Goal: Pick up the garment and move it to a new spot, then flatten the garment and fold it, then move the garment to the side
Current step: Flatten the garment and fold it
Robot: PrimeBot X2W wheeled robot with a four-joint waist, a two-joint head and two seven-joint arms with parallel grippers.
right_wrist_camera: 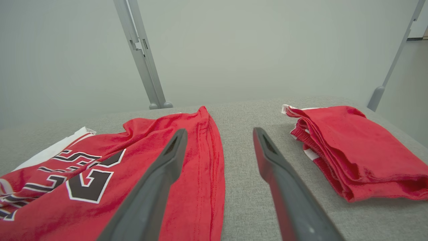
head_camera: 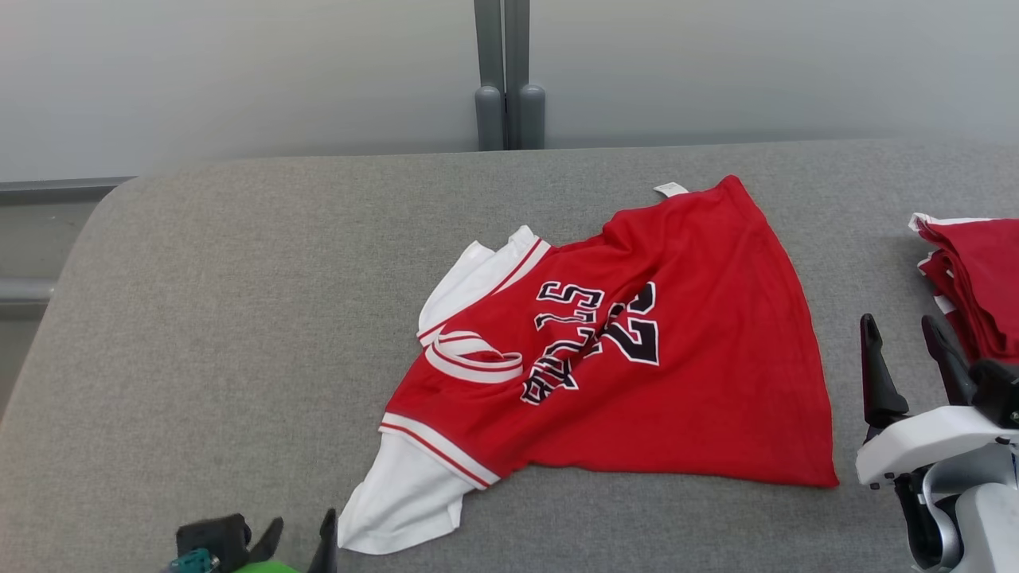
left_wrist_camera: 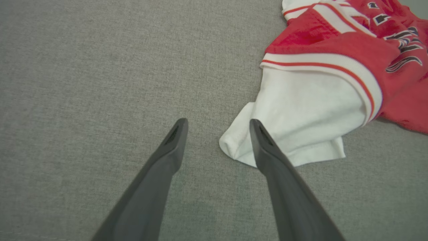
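The garment [head_camera: 637, 374] is a red jersey with white sleeves and dark lettering, lying rumpled near the middle of the grey table. Its near white sleeve [left_wrist_camera: 311, 110] spreads toward the front edge. My left gripper [left_wrist_camera: 217, 125] is open just left of that sleeve's tip, one finger overlapping the cloth's edge in view and nothing between the jaws; it also peeks in at the bottom of the head view [head_camera: 302, 533]. My right gripper [right_wrist_camera: 219, 134] is open above the bare strip right of the jersey's hem [right_wrist_camera: 214, 160], and stands at the lower right [head_camera: 903, 338].
A folded stack of red garments [head_camera: 975, 278] lies at the table's right edge, also in the right wrist view [right_wrist_camera: 351, 150]. A grey post [head_camera: 505, 76] rises behind the table's far edge. Bare grey table [head_camera: 199, 318] stretches to the left.
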